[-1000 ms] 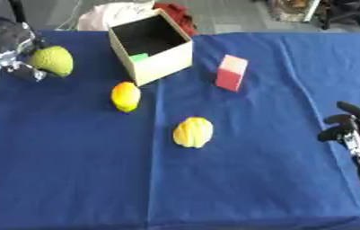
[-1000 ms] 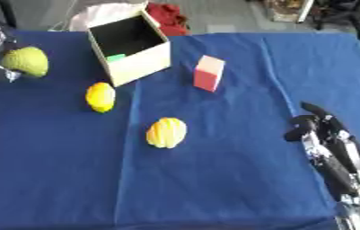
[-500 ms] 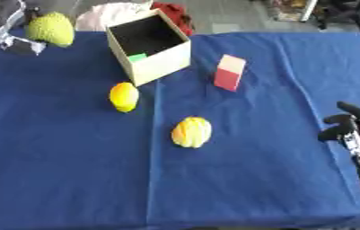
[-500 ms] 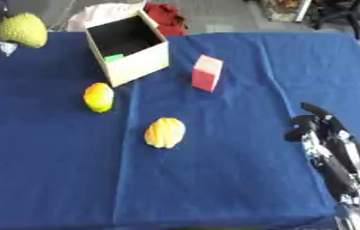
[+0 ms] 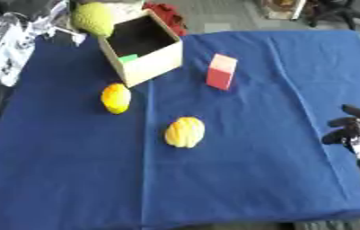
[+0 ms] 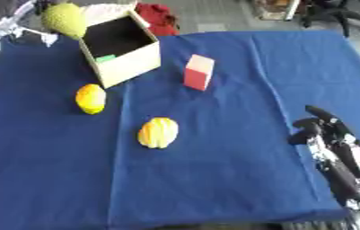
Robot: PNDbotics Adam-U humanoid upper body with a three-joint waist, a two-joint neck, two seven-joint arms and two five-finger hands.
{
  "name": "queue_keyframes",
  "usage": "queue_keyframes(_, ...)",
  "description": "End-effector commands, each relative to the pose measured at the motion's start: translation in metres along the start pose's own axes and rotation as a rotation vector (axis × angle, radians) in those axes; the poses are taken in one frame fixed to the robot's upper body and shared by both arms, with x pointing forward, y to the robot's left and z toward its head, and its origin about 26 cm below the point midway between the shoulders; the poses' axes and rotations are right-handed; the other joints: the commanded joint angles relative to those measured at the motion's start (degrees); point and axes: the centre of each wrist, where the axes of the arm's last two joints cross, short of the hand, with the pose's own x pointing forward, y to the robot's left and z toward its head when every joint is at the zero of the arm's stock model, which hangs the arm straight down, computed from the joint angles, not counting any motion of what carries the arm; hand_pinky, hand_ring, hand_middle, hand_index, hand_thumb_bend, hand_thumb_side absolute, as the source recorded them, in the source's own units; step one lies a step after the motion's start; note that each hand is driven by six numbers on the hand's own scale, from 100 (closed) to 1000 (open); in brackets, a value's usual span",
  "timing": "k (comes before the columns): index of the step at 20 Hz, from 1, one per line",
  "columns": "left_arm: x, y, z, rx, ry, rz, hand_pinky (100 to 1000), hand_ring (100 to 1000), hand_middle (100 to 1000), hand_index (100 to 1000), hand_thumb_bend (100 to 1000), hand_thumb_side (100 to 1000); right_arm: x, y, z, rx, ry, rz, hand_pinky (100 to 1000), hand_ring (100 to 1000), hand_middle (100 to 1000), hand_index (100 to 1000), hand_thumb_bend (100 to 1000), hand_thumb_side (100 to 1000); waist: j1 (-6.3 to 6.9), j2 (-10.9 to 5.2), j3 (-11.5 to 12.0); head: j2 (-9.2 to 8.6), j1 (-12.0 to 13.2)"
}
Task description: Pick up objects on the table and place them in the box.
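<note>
My left hand (image 5: pixel 50 21) is raised at the upper left, shut on a bumpy green fruit (image 5: pixel 93 18) held just beside the left rim of the open cardboard box (image 5: pixel 157 63). A green item (image 5: pixel 128 58) lies inside the box. On the blue cloth lie a yellow cupcake with an orange top, a ribbed yellow-orange croissant (image 5: pixel 184 131) and a pink-and-red block (image 5: pixel 222 72). My right hand (image 6: pixel 316 126) is held up at the right edge, fingers curled and empty, far from all of them.
The blue cloth (image 5: pixel 261 170) covers the whole table; its front edge runs along the bottom. A red object (image 5: pixel 165 12) and white cloth lie behind the box. Chairs and floor show beyond the far edge.
My left hand has carried the green fruit up from the table and rightward toward the box. The right hand has stayed where it was. The camera view shifted slightly.
</note>
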Motion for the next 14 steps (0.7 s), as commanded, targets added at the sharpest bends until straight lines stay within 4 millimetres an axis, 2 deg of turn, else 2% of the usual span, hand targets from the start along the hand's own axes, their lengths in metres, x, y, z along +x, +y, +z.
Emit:
queue_keyframes(1, -0.001, 0.009, -0.007, 0.007, 0.005, -0.035, 760, 637, 619, 835, 243, 136, 0.005, -0.004, -0.003, 0.015, -0.017, 0.010, 605, 560, 623, 863, 100, 507, 0.41, 0.18, -0.53, -0.78, 0.47)
queue_keyframes(6, -0.005, -0.002, -0.005, -0.051, 0.049, -0.041, 803, 724, 745, 896, 246, 153, 0.006, -0.005, -0.004, 0.015, -0.018, 0.009, 605, 560, 623, 861, 100, 508, 0.37, 0.52, -1.17, -1.05, 0.44)
queue_keyframes(9, -0.008, -0.002, -0.004, -0.054, 0.068, -0.033, 824, 760, 801, 932, 210, 152, 0.006, -0.005, -0.004, 0.013, -0.018, 0.009, 606, 560, 623, 861, 100, 508, 0.40, 0.59, -1.16, -1.04, 0.39)
queue_keyframes(14, -0.013, 0.013, 0.000, 0.033, 0.073, 0.011, 819, 764, 809, 934, 109, 156, 0.006, -0.006, -0.004, 0.006, -0.018, 0.013, 606, 560, 622, 860, 100, 505, 0.44, 0.57, -0.78, -1.15, -0.07)
